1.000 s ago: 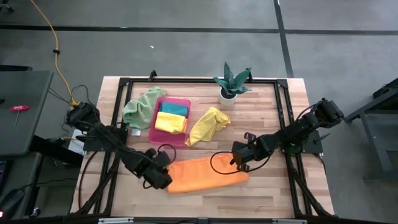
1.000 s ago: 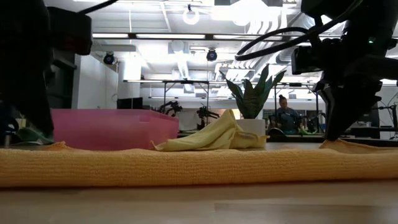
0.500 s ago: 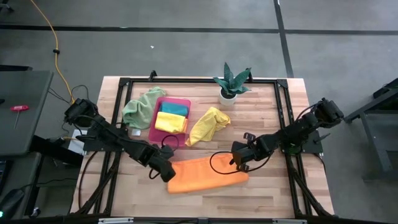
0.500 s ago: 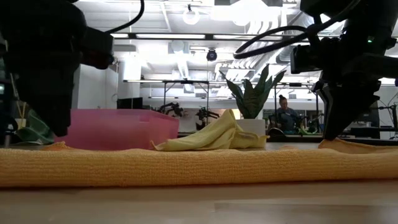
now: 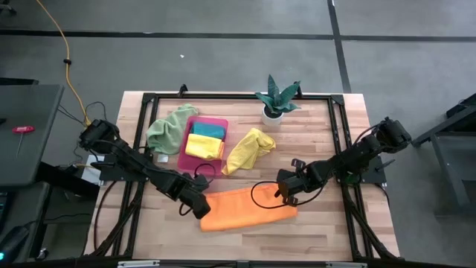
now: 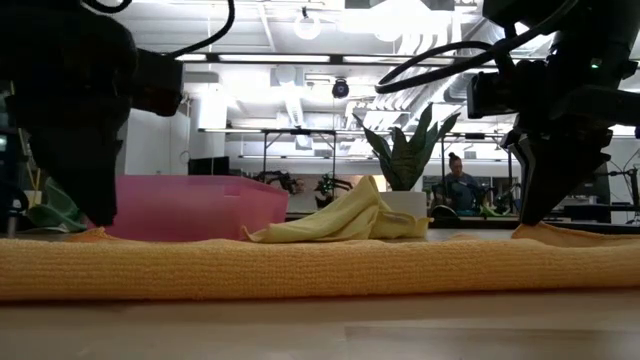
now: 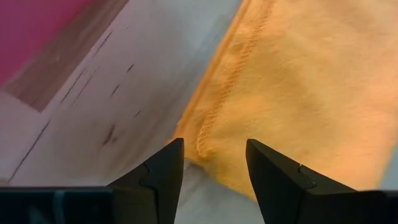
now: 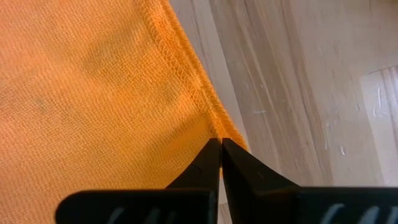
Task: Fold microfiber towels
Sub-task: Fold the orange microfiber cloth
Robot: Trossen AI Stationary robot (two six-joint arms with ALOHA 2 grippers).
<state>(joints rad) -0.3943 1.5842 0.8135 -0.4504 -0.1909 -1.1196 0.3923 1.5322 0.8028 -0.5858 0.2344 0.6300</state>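
An orange towel (image 5: 247, 210), folded into a long band, lies flat near the table's front edge. My left gripper (image 7: 211, 163) stands open over its far left corner (image 7: 200, 144), pointing steeply down, one finger on bare wood and one over the cloth. My right gripper (image 8: 219, 149) is shut at the towel's far right corner. A crumpled yellow towel (image 5: 249, 149) lies on the wood farther back. A pale green towel (image 5: 169, 128) lies heaped left of the pink tray (image 5: 216, 121). Folded teal (image 5: 209, 129) and yellow (image 5: 204, 147) towels lie in the tray. My right gripper pinches the orange towel's hemmed far right corner (image 8: 210, 118) between its two fingertips. The fingers come from above, slanting down. The corner (image 6: 548, 232) stands slightly raised at the fingertips, while the rest of the towel lies on the table.
A potted plant (image 5: 277, 100) stands at the back of the table, right of the tray. A black frame (image 5: 245, 95) runs around the tabletop. Bare wood (image 5: 327, 126) shows on the right half and in front of the towel.
My left gripper has gone from the orange towel's near left end toward the table's far edge and a little right, and now stands over the far left corner. The towel and my right gripper have kept still.
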